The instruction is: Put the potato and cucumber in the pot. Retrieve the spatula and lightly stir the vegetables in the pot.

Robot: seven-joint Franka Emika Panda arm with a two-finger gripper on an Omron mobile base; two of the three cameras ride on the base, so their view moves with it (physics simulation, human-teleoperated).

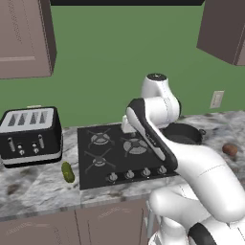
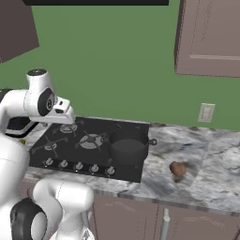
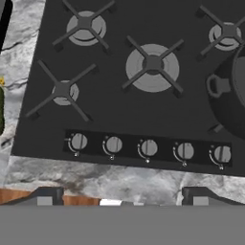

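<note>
Toaster (image 1: 31,135) far left on the counter (image 1: 38,186); cucumber (image 1: 68,172) just beside the stove's (image 1: 119,155) left edge, on the marble. Gripper (image 3: 122,198) above the stove's near edge, jaws spread wide, nothing between them. Pot (image 2: 127,147) on the right burner; potato (image 2: 177,168) on the counter right of it, apart.

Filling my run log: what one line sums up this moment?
gripper: open, empty, over stove | reddish-brown potato: on counter right of dark pot | green cucumber: counter, left of stove
</note>
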